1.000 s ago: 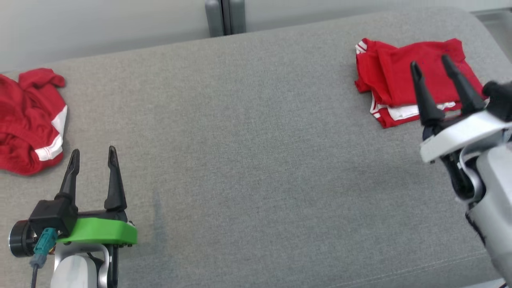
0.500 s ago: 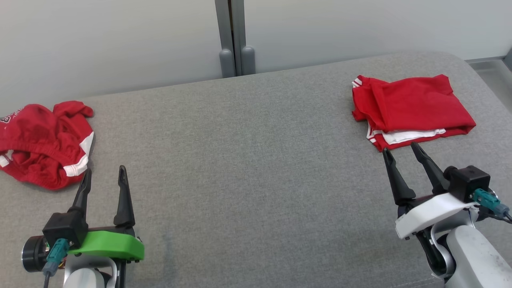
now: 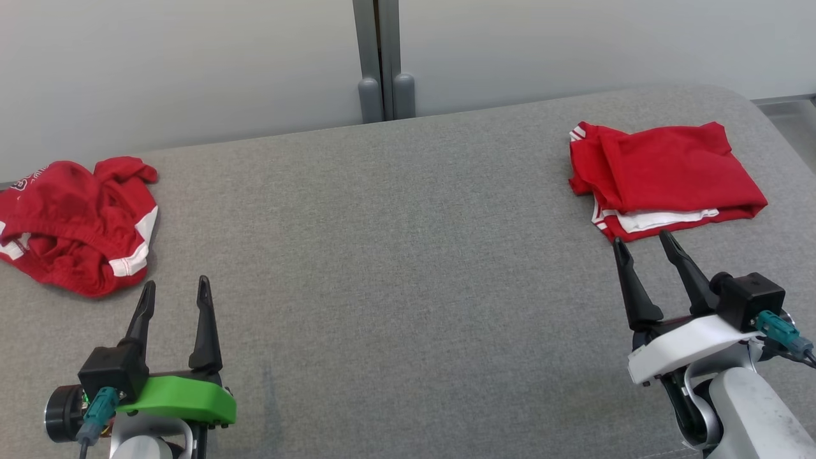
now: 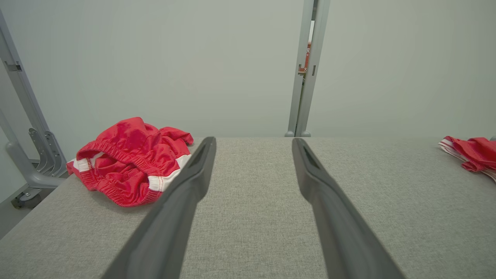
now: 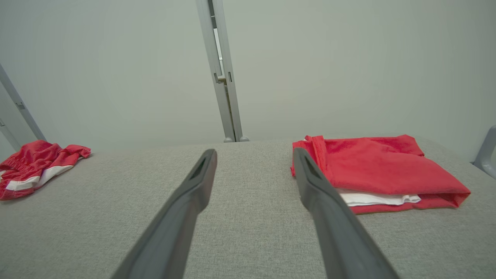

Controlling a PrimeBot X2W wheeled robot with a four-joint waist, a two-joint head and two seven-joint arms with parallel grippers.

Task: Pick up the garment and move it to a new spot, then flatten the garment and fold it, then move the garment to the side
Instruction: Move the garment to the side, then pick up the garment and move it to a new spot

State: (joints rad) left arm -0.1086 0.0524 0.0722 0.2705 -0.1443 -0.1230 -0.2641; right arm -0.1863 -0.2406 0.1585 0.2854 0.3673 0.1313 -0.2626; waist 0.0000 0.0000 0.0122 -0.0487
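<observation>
A crumpled red garment with white bands lies bunched at the far left of the grey table; it also appears as the garment and the garment. My left gripper stands open just near and right of it, empty, fingers apart as the left gripper. A folded red garment with white trim sits at the far right, also seen as the folded garment and the folded garment. My right gripper is open and empty just in front of it.
A pale wall with a grey upright post runs behind the table. The table's right end is rounded. A grey metal frame stands off the table's left end.
The head camera has tilted up, so the whole picture shifted down. My right gripper has drawn back from over the folded garment to just in front of it. The left arm barely moved.
</observation>
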